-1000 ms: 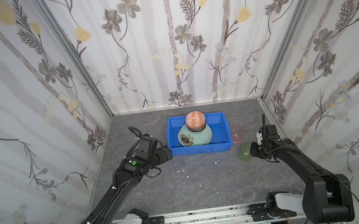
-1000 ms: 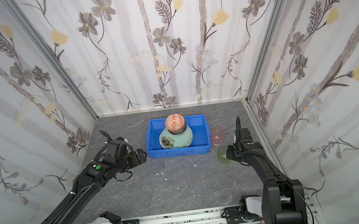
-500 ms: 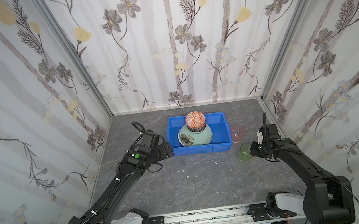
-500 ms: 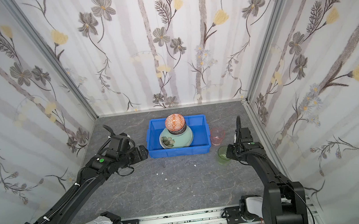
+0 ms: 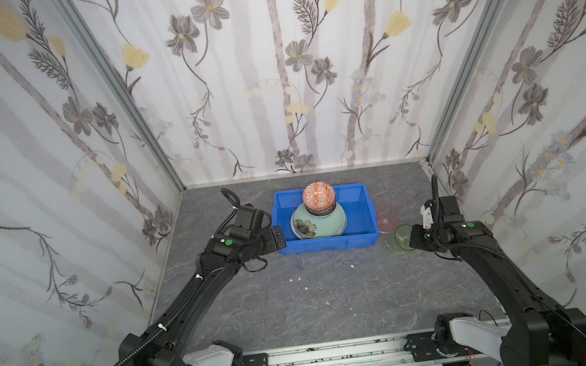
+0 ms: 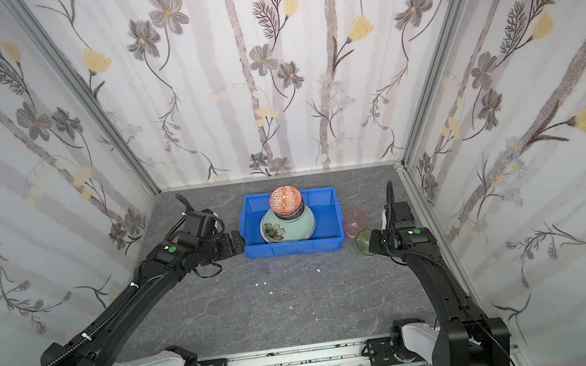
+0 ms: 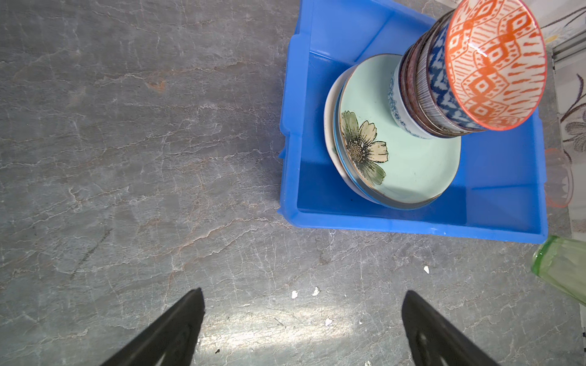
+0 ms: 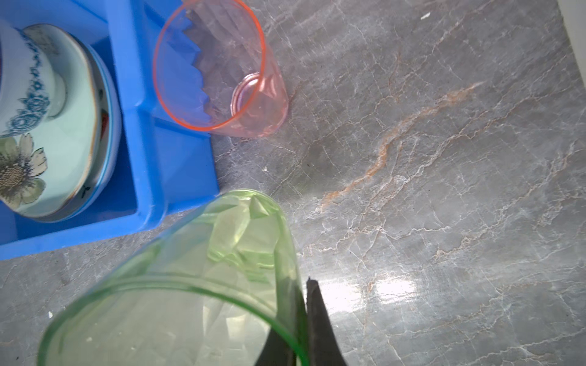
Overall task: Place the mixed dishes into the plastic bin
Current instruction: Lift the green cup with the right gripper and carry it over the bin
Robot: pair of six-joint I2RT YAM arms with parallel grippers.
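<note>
I grip the green cup (image 8: 241,240) by its rim with my right end effector (image 8: 301,329), to lift it into the bin (image 5: 329,243). My left end effector (image 7: 302,320) hangs wide, empty

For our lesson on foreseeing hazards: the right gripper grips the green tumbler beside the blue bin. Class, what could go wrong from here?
1. The right gripper pinches only the green tumbler's wall at the rim, so it could swivel or slip when lifted.
2. The pink tumbler stands close beside the bin. A swing might topple it.
3. The bowl stack in the bin is tall, and a knock could tip it.
</note>
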